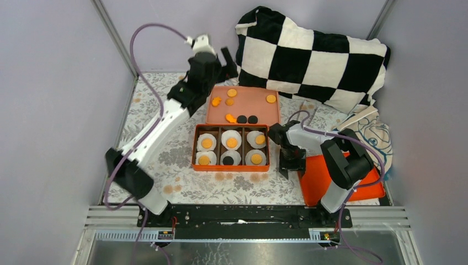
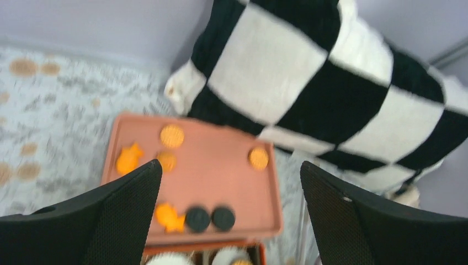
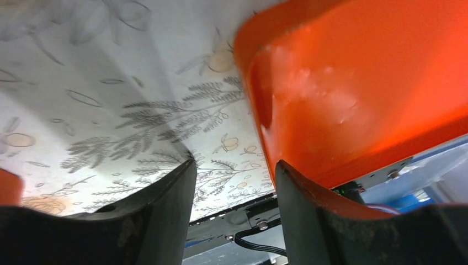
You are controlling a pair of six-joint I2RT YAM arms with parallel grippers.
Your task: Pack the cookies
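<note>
We see the cookies [image 1: 232, 93] in orange-yellow, with a few in black, on a salmon-pink tray [image 1: 251, 107], and white paper liners [image 1: 200, 138] in an orange box [image 1: 194, 148]. The pillow [image 1: 309, 55] is checked in large black and white squares, while the tablecloth [image 1: 182, 171] is white with grey leafy sprigs and tan round blossoms. The lid [image 1: 317, 176] is glossy bright orange, and the cable [image 1: 149, 27] on the white-and-black left arm [image 1: 165, 118] is purple.

White arm links [image 1: 165, 118], black joints [image 1: 131, 175], looping purple cables [image 1: 157, 25], black mesh-textured claw fingers [image 2: 127, 215]
</note>
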